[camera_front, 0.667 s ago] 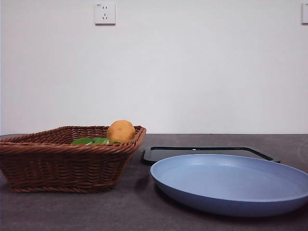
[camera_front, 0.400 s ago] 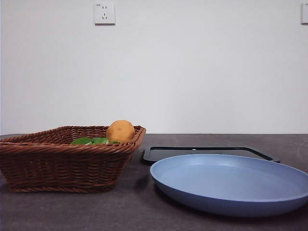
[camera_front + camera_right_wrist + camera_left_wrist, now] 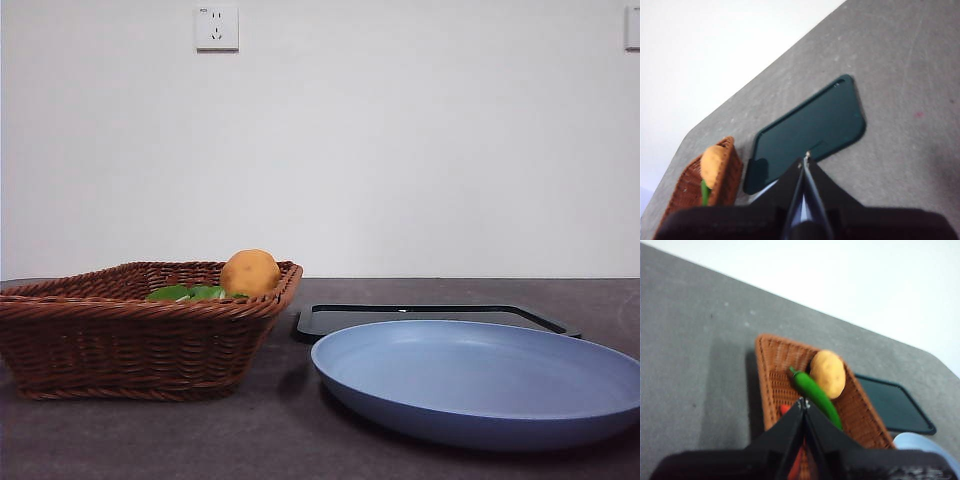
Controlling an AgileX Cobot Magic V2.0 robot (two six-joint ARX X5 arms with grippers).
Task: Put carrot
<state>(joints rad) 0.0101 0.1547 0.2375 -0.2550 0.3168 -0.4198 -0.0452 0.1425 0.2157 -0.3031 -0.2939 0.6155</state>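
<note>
Left gripper [image 3: 803,405] hangs short of the woven wicker basket [image 3: 120,335], jaws pressed together, gripping nothing. Right gripper [image 3: 805,161] is likewise closed and empty, short of the flat dark tray [image 3: 807,131]. Only the left wrist view catches the carrot [image 3: 793,460], a red-orange sliver in the basket beside a smooth green pepper [image 3: 815,394] and a round yellow-orange fruit [image 3: 828,373]. The glossy blue plate [image 3: 480,380] sits near right.

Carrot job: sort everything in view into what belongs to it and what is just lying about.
Belongs to the job:
- carrot, mostly hidden behind the left gripper
- wicker basket, which holds it

Just lying about:
- round orange-yellow fruit
- green pepper
- dark tray
- blue plate
- right gripper, empty
</note>
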